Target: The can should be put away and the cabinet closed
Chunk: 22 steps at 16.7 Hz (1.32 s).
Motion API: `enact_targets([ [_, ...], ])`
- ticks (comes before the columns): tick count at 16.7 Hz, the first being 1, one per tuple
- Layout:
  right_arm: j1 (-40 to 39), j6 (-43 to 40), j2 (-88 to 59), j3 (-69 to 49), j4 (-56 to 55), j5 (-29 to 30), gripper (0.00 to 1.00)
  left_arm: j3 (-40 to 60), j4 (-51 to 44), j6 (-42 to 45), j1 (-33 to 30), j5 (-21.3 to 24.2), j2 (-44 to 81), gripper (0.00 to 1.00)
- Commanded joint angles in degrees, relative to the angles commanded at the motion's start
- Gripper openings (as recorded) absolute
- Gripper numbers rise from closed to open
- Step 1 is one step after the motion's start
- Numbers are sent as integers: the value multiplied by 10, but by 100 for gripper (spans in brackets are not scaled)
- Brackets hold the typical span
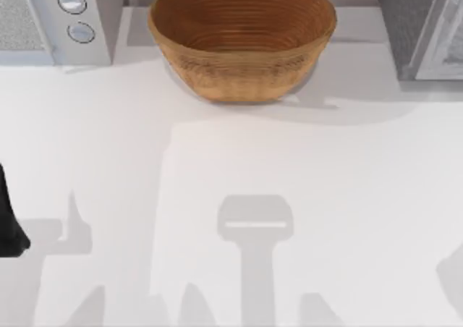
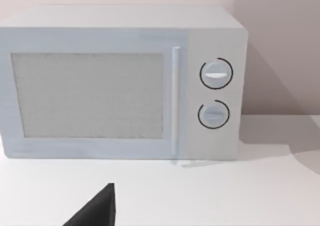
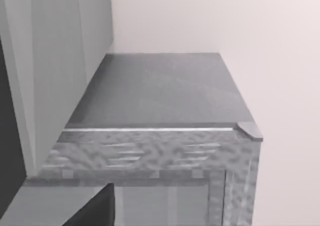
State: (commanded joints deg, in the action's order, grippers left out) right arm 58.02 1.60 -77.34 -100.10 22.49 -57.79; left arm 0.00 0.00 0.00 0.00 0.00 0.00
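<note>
Looks like barely anything's done so far: left gripper [image 1: 9,222] sits at the table's [image 1: 231,168] 8 o'clock edge, right gripper [image 3: 95,208] faces the cabinet [image 1: 416,30] at 1 o'clock, and I can't tell either gripper's state or where the can is.

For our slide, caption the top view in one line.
A wicker bowl sits at the table's far edge, between a microwave and a grey cabinet.

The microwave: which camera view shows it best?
The left wrist view: the microwave faces it whole, with door, handle and both dials. The top view catches its corner with the two dials at the table's far left. The right wrist view looks at a grey cabinet instead.
</note>
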Motion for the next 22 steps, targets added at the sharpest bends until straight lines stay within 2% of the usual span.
enact_targets([
  [3,-59,4,-10,-9,8,59,100,0,0,0,0,0,0,100],
  [9,-241,6,-5,-6,15,237,100,0,0,0,0,0,0,100],
  [20,-535,-3,9,-7,20,516,100,0,0,0,0,0,0,100],
  [22,-601,-4,11,-9,20,582,100,0,0,0,0,0,0,100],
])
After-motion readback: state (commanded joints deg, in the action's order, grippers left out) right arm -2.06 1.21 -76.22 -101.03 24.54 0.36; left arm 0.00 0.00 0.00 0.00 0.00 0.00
